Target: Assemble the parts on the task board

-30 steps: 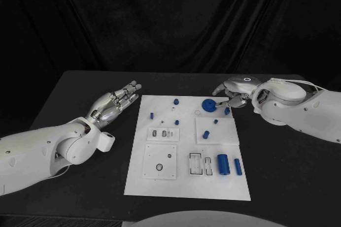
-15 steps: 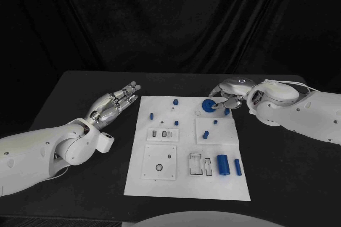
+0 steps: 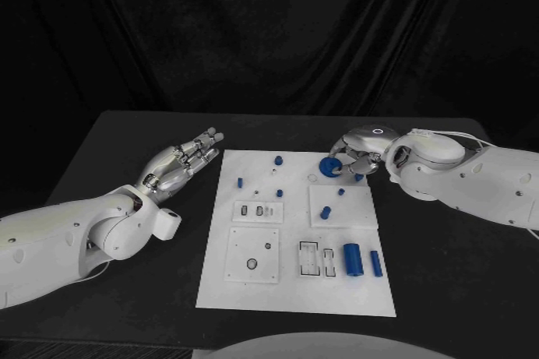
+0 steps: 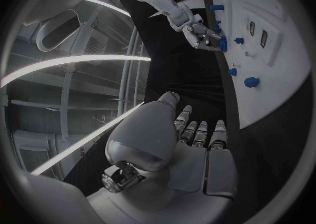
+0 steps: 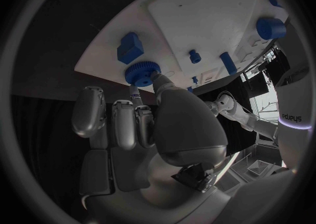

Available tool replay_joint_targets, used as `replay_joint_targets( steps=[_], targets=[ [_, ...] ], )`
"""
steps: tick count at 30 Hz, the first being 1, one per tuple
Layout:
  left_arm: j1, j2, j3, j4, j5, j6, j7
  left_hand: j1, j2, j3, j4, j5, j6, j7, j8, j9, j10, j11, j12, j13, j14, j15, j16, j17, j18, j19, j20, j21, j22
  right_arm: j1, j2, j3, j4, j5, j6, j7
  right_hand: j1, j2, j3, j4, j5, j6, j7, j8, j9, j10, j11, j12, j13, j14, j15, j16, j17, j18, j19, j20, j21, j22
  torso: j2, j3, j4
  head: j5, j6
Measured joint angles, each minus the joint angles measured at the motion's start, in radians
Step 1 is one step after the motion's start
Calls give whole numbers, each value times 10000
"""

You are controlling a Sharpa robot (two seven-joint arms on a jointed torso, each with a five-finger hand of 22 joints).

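Observation:
The white task board [image 3: 294, 289] lies in the middle of the black table. A blue gear [image 3: 328, 167] sits near the board's far right corner. My right hand [image 3: 361, 150] reaches over that corner, and its thumb and a finger pinch the gear [image 5: 141, 72] at the rim. A small blue block [image 5: 130, 47] lies right beside the gear. My left hand [image 3: 180, 166] hovers left of the board, flat and holding nothing, fingers [image 4: 199, 132] stretched out. In the left wrist view the right hand [image 4: 200, 33] is at the gear [image 4: 223, 44].
Small blue pegs [image 3: 276, 161] [image 3: 239, 183] [image 3: 325, 212] stand on the board's far half. Two blue cylinders [image 3: 353, 258] [image 3: 375, 263] lie near its front right, next to rectangular slots [image 3: 308, 260]. Bare black table [image 3: 449, 258] surrounds the board.
My right hand has moved left along the board's far edge and its fingers have come in around the blue gear. The gear and my left hand have stayed in place.

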Motion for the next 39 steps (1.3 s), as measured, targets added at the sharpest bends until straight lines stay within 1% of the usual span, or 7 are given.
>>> replay_joint_targets(
  steps=[11,13,19,25,27,34,39],
  targets=[
    [0,1,0,-3,-1,46,0,0,0,28,28,0,0,0,0,0,0,0,0,2,1,71,0,3,2,38,38,0,1,-73,111,51,-182,33,-28,142,146,34,206,-283,576,396,30,159,125,0,0,0,-1,0,0,-39,-1,1,0,0,-48,42,0,7,-1,-21,-26],
    [0,1,0,-9,-1,61,0,0,0,55,1,0,0,0,0,0,0,0,0,2,1,71,0,3,92,38,38,0,1,-78,121,57,-190,44,-52,183,279,-42,265,-397,732,501,112,299,127,0,0,0,-1,0,0,-40,-1,1,0,0,-48,57,1,8,-1,-22,-30],
    [0,12,0,-16,-1,104,0,0,0,105,-38,0,0,0,7,-1,-1,72,0,4,1,71,0,1,89,44,44,0,1,-90,144,63,-191,79,-160,327,679,-122,337,-689,1276,708,319,362,111,-1,1,0,-1,0,1,-116,-1,1,0,0,-103,76,3,11,-11,-16,-31],
    [0,-5,0,-15,-1,138,0,0,0,138,-28,0,37,37,39,-1,-1,72,0,5,6,131,0,-5,88,38,109,0,8,-99,121,60,-117,98,-295,467,739,-111,319,-727,1696,728,339,362,102,-1,1,0,-3,0,1,-233,-2,1,-1,0,-166,75,4,16,-12,16,-4],
    [0,-28,0,-9,-1,152,0,0,0,204,-46,0,36,37,39,-1,-1,72,0,5,8,134,0,-5,85,73,145,0,13,-102,86,55,-15,98,-357,515,742,-113,521,-933,1818,745,356,362,101,-1,1,-1,-3,0,1,-314,-2,2,-1,0,-166,75,4,16,-12,27,12],
    [0,-76,0,7,-1,181,0,0,0,290,-68,0,36,37,39,-1,-1,71,0,6,0,142,0,-5,84,88,202,0,25,-76,-73,-13,489,167,-459,621,473,-204,562,-774,2219,782,392,368,102,0,2,-1,-3,-1,1,-349,-2,2,0,0,-166,74,2,13,-12,21,30],
    [0,-83,0,11,-1,190,1,0,0,318,-96,0,72,72,78,9,-1,71,0,7,-33,175,0,-4,84,72,217,0,25,169,-74,-1,861,412,-481,683,149,-218,591,-609,2506,783,394,544,104,21,101,-1,-4,0,2,-349,-2,3,44,46,-96,74,-3,9,-12,26,8]
  ],
)
